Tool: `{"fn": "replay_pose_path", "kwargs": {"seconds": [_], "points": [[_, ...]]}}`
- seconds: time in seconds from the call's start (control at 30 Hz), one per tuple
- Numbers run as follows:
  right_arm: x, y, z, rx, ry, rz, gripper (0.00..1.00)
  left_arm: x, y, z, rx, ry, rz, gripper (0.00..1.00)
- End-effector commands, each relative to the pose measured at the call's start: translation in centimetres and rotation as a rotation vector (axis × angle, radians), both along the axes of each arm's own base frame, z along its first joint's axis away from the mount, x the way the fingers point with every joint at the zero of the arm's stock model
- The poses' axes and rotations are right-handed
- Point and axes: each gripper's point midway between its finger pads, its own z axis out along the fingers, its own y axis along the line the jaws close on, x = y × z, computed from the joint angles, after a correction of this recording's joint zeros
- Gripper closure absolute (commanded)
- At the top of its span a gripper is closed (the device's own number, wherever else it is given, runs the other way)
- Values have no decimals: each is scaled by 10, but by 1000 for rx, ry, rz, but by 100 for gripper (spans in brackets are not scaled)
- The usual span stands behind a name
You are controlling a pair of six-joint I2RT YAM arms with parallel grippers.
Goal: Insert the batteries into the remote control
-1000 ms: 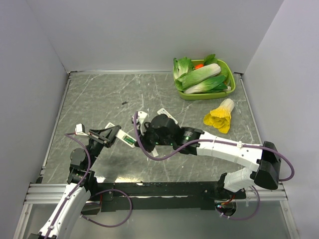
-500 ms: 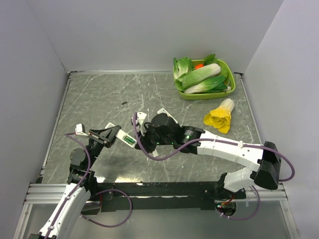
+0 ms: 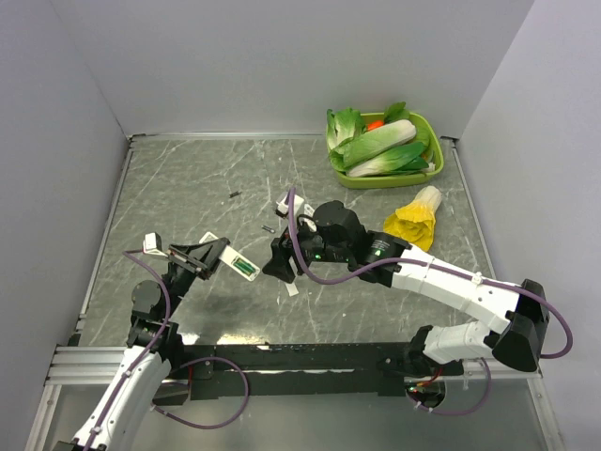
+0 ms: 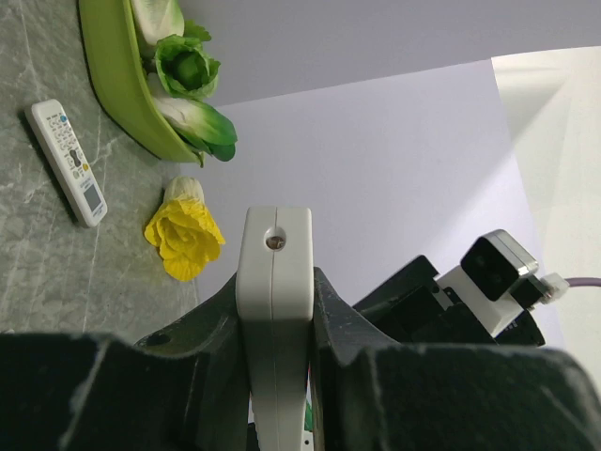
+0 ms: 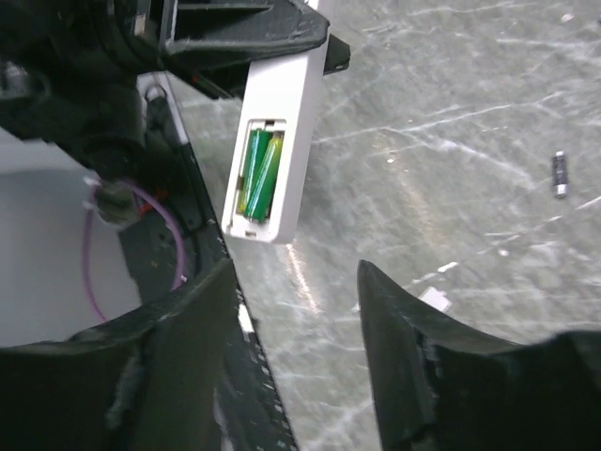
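Left gripper [image 3: 205, 255] clamped, right gripper [image 3: 280, 264] parted.
The left arm [image 3: 127, 390] rises from its near base, fingers closed on the remote control [image 5: 277, 141]. The right arm [image 3: 451, 287] stretches leftward across toward it, wrist angled down, its fingers [image 5: 394, 338] spread and, seemingly, empty.

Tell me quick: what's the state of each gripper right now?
Left gripper: closed, holding the remote control between its fingers.
Right gripper: open, holding nothing.
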Motion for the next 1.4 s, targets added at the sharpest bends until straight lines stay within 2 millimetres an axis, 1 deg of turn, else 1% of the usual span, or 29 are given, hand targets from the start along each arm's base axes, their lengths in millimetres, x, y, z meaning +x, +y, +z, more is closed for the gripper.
{"fn": "replay_pose_path", "kwargs": {"seconds": [0.0,0.1,0.13,0.17,0.23,0.27,0.3,0.33,0.37,0.4,0.43,0.53,0.57,0.6,0.73,1.0,1.1,1.27,1.37], "points": [[-7,16,11,119,130,-8,29,-4,-2,-66,18,101,-19,98],[-5,20,7,158,206,-50,24,-4,-3,-64,21,95,-25,98],[-5,19,1,158,229,-66,23,-4,-3,-63,20,94,-25,98],[-4,22,5,195,251,-80,22,-4,-4,-62,18,88,-27,98],[-3,20,-4,207,283,-104,22,-4,-3,-62,16,88,-25,98],[0,21,1,244,298,-124,23,-4,-3,-62,15,88,-26,98],[2,20,-2,251,312,-139,23,-5,-3,-61,14,87,-27,98],[1,19,-8,252,330,-147,24,-5,-3,-61,13,86,-26,98],[2,21,-5,281,347,-156,26,-5,-3,-61,12,87,-26,98],[2,20,-11,283,362,-166,27,-5,-3,-60,10,83,-28,98],[1,21,-11,294,372,-167,28,-5,-3,-61,10,86,-26,98],[1,22,-8,349,408,-183,32,-5,-3,-59,6,83,-25,98],[2,22,-4,372,403,-185,32,-5,-3,-59,6,81,-24,98],[2,22,-5,373,407,-186,32,-5,-3,-59,6,81,-24,98],[1,21,0,400,410,-178,32,-4,-2,-59,5,82,-21,98],[4,22,-5,420,434,-200,32,-5,-3,-58,4,79,-23,98],[5,24,-2,437,440,-193,32,-5,-3,-58,4,79,-23,98],[4,26,1,459,455,-176,35,-5,-2,-57,1,75,-23,98],[4,28,-2,448,465,-176,36,-5,-3,-57,-1,77,-25,98]]}}
